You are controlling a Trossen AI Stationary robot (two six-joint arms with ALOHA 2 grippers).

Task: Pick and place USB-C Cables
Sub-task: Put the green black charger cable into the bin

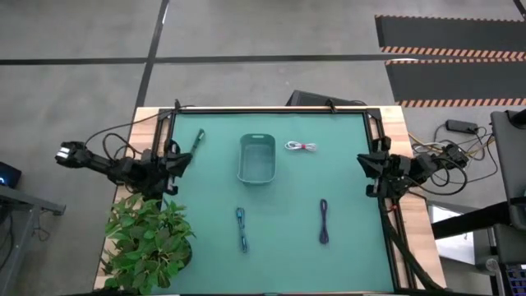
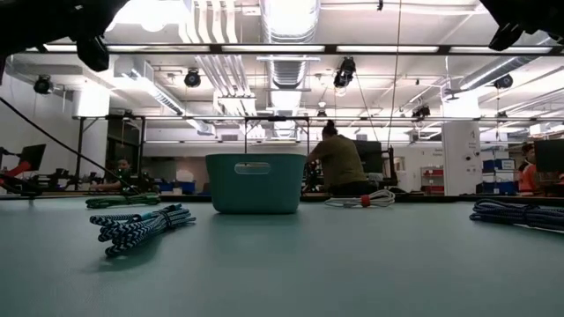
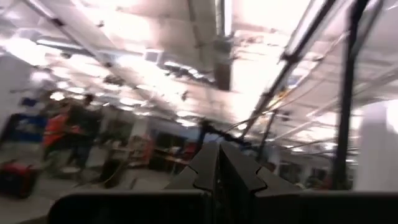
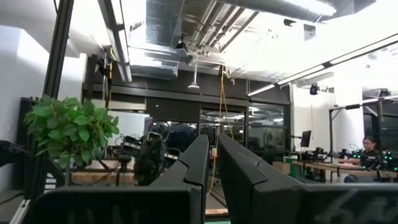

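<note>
Four cable bundles lie flat on the green mat. The dark green one (image 1: pixel 199 140) (image 2: pixel 123 201) is far left, the white one with a red tie (image 1: pixel 301 146) (image 2: pixel 361 201) is right of the teal basket (image 1: pixel 256 159) (image 2: pixel 253 183). The blue one (image 1: pixel 242 229) (image 2: pixel 141 224) and the dark purple one (image 1: pixel 324 221) (image 2: pixel 520 214) lie nearer. My left gripper (image 1: pixel 174 160) (image 3: pixel 219 167) hovers at the table's left edge, shut and holding nothing. My right gripper (image 1: pixel 366 168) (image 4: pixel 211 158) hovers at the right edge, also shut and holding nothing.
A potted plant (image 1: pixel 148 242) stands at the near left corner, close to my left arm. A black frame (image 1: pixel 271 109) borders the mat. The basket sits at the mat's far middle, with open mat between it and the cables. People stand in the room beyond the table (image 2: pixel 337 163).
</note>
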